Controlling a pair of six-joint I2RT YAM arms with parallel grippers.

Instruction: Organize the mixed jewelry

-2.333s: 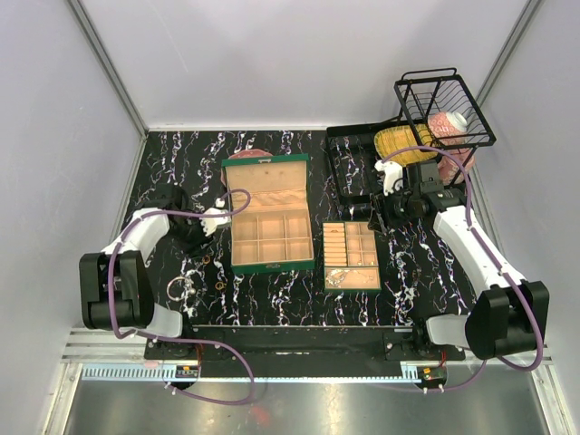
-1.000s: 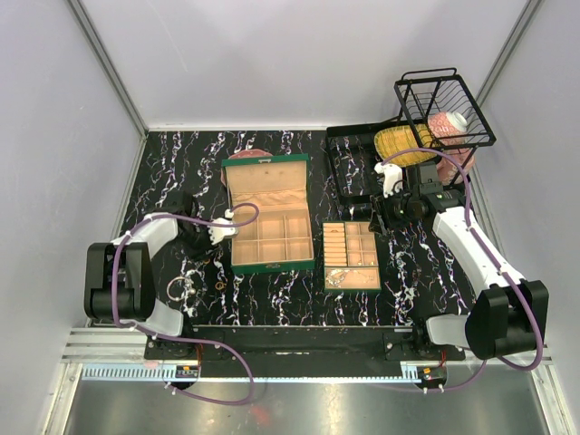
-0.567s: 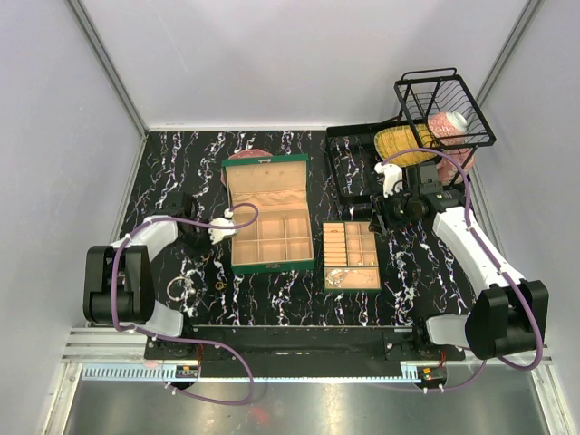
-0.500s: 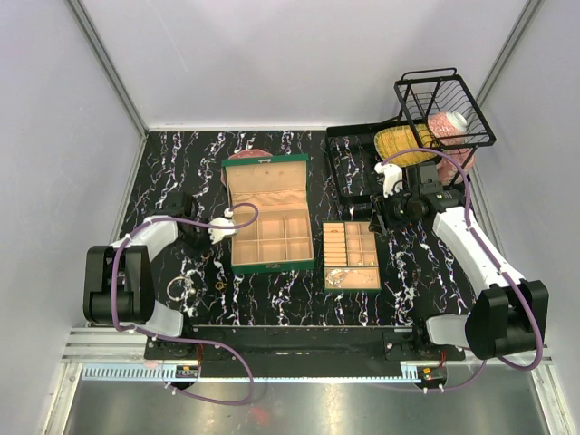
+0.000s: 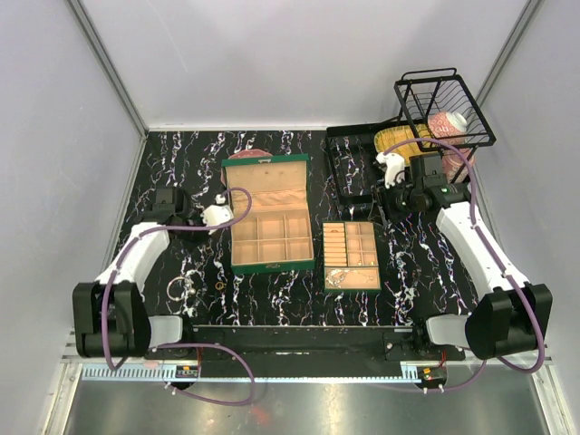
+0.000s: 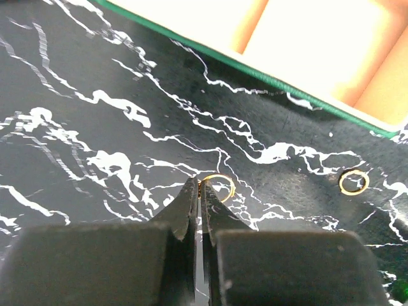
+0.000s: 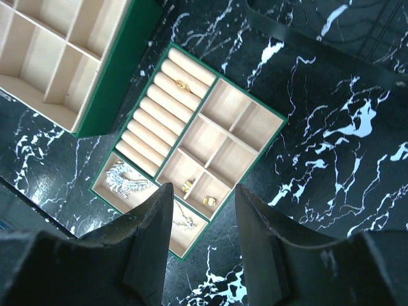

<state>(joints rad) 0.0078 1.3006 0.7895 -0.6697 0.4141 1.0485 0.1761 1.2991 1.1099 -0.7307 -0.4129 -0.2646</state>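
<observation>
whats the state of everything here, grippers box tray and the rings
left gripper, shut on gold ring
right gripper, open, empty
green box, lid open
small tray, uncovered, partly filled
second gold ring, lying loose on table

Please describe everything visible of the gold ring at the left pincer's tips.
The gold ring is a thin, shiny metal hoop. The shut left pincer pinches its rim on one side, so most of the hoop sticks out free, over the black marbled table near the green box. Whether it is lifted is unclear.
</observation>
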